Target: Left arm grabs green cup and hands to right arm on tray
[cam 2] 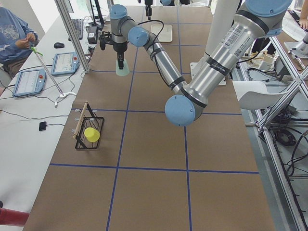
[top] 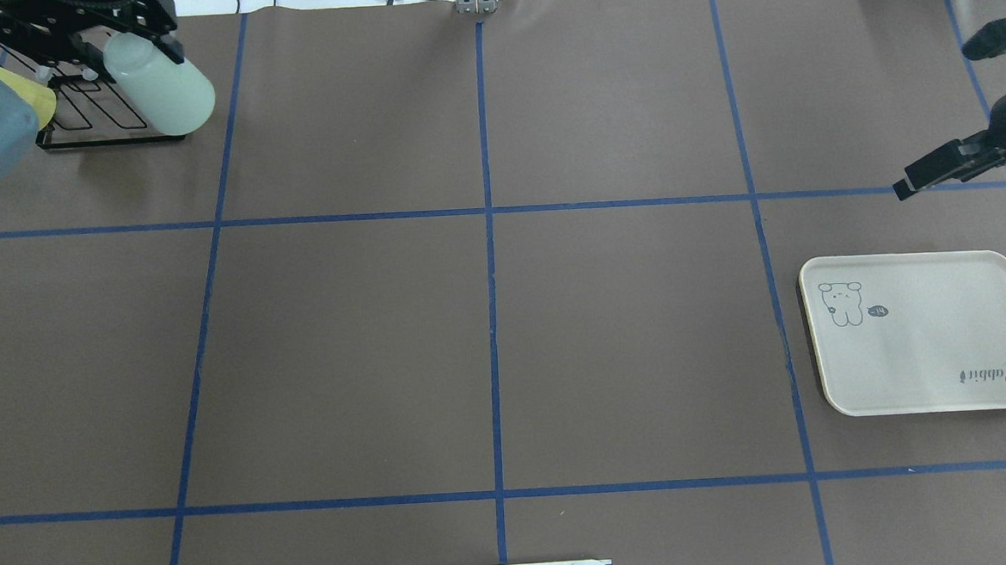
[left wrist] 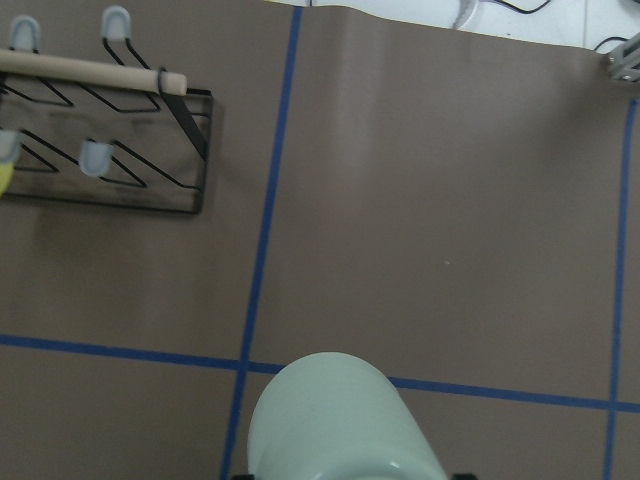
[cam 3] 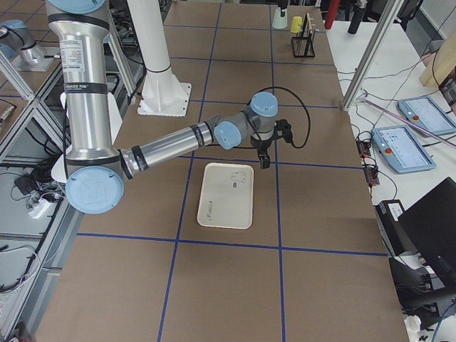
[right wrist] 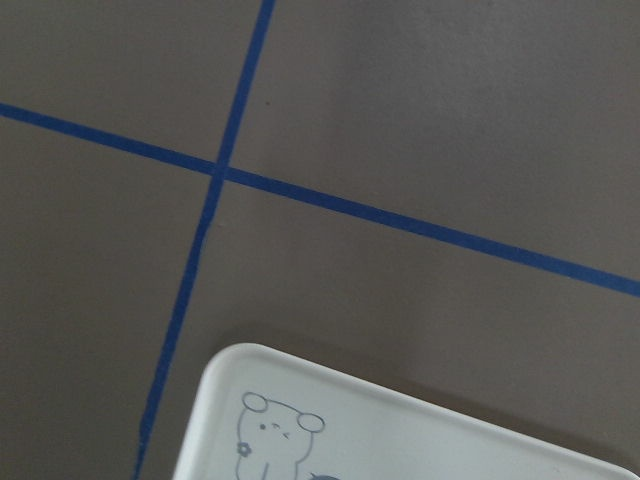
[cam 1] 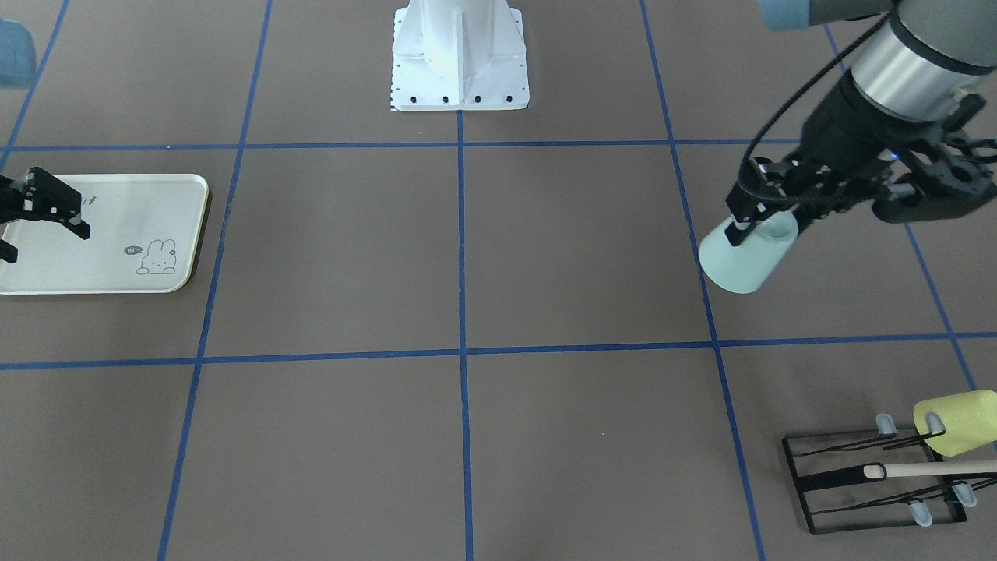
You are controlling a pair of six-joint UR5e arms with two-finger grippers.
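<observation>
Hanging clear of the table, the green cup is held at its base by the left gripper, mouth down and base up, somewhat tilted.

- Left gripper: closed on the cup's base, with one finger showing on the outer wall. The left wrist view shows the cup's pale body at the bottom edge.
- Left arm: stretched over the robot's left side of the table, wrist pointing down.
- Tray: flat on the robot's right side of the table, well apart from the cup. Nothing lies in it, and the bunny drawing and script face up.
- Right gripper: above the tray's outer part, jaws spread, nothing between them.
- Right arm: reaching out low over the table toward the tray.
- Wire rack: black, on the table near the far left corner, apart from the lifted cup.
- Yellow-green cup: lying on its side on the rack.
- Wooden rod: lying across the rack.
- Blue tape lines: a grid across the brown tabletop.
- White base: at the robot's edge of the table.
</observation>
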